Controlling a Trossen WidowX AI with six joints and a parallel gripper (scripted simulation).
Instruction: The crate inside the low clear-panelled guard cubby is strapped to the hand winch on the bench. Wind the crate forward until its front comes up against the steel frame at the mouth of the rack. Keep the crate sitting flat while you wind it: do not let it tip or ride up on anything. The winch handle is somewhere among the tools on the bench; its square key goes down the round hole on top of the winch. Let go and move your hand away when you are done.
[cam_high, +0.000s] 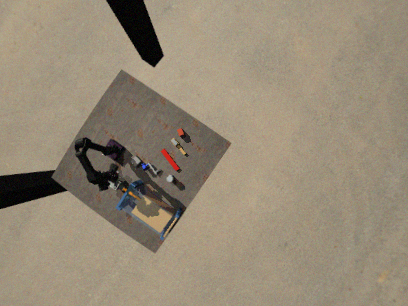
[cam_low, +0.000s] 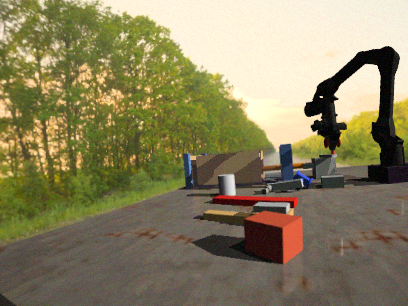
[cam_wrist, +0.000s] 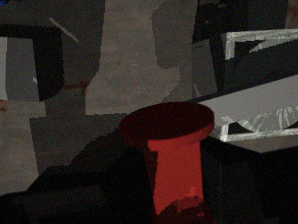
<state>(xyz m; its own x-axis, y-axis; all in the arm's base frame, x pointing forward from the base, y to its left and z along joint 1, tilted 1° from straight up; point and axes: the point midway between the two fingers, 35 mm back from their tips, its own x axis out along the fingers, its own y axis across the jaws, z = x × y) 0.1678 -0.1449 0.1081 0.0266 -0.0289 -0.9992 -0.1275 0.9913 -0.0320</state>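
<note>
One pincer (cam_high: 116, 183) (cam_low: 332, 142) holding nothing, above the winch (cam_low: 325, 164).
On the table (cam_high: 145, 117) (cam_low: 150, 260): one crate (cam_high: 153, 214) (cam_low: 227, 169) in the blue-ended rack (cam_high: 178, 214) (cam_low: 285, 162), an orange strap (cam_high: 131, 193) (cam_low: 286, 166) running between it and the winch; also one red block (cam_high: 180, 132) (cam_low: 273, 236), one red bar (cam_high: 170, 160) (cam_low: 255, 201), one white cylinder (cam_high: 170, 178) (cam_low: 226, 185).

A large red-orange block (cam_low: 274, 237) sits nearest on the bench (cam_low: 150, 270); behind it lie a tan-handled tool (cam_low: 220, 215) and a long red bar (cam_low: 255, 201); a pale cylinder (cam_low: 226, 185) stands upright beyond them.
</note>
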